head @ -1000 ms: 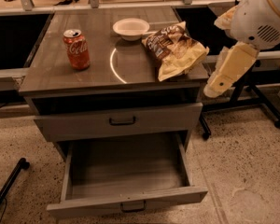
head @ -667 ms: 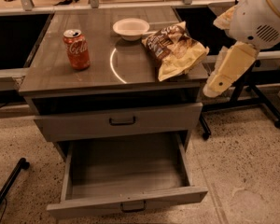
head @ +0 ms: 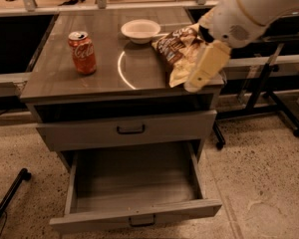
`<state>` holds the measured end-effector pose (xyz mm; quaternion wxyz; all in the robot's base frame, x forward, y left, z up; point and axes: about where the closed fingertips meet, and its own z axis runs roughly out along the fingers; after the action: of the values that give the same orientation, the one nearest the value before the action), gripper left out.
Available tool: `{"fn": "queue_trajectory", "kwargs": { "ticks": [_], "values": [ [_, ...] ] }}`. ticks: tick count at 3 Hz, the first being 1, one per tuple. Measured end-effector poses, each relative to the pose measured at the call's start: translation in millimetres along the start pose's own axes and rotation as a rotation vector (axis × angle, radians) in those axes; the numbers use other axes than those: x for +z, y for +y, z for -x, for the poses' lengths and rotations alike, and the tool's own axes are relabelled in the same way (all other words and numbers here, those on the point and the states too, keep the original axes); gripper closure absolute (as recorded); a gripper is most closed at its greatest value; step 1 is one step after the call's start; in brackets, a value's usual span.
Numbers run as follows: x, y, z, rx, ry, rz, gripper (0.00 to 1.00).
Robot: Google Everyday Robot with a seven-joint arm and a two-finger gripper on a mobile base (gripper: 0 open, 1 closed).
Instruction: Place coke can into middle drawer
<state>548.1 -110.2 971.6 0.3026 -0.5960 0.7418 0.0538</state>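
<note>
Camera view: we have this single view, looking down at the front of a grey wood-grain cabinet.
Bench (head: 60, 78): the cabinet's top; it carries three things.
Coke can (head: 83, 53): upright on the left part of the bench, silver top up, well apart from the other things and touched by nothing.
Bowl (head: 140, 30): pale and shallow, towards the back middle of the bench.
Chip bag (head: 177, 49): crumpled, lying on the right part of the bench, just beside the bowl.
Pale arc (head: 120, 69): a thin curved mark on the bench top between the can and the bag.
Arm (head: 249, 11): white and bulky, entering from the upper right corner.
Pincer (head: 205, 68): cream-coloured, hanging down from the arm over the bench's right front corner, in front of the chip bag and well apart from the can; we cannot tell whether it is apart or together, and we see nothing in it.
Upper drawer (head: 84, 132): pushed in, dark pull handle at its centre.
Middle drawer (head: 134, 183): pulled far out below the upper one, with nothing inside.
Floor (head: 261, 183): speckled and pale.
</note>
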Motion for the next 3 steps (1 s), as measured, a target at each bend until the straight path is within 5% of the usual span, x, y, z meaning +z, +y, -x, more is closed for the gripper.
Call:
{"fn": "queue_trajectory", "kwargs": {
  "ticks": [2, 3],
  "values": [
    [65.9, -38.2, 51.4, 0.074, -0.169, -0.016, 0.0],
    [85.3, -45.8, 79.3, 0.057, -0.228, -0.034, 0.0]
  ]
}}
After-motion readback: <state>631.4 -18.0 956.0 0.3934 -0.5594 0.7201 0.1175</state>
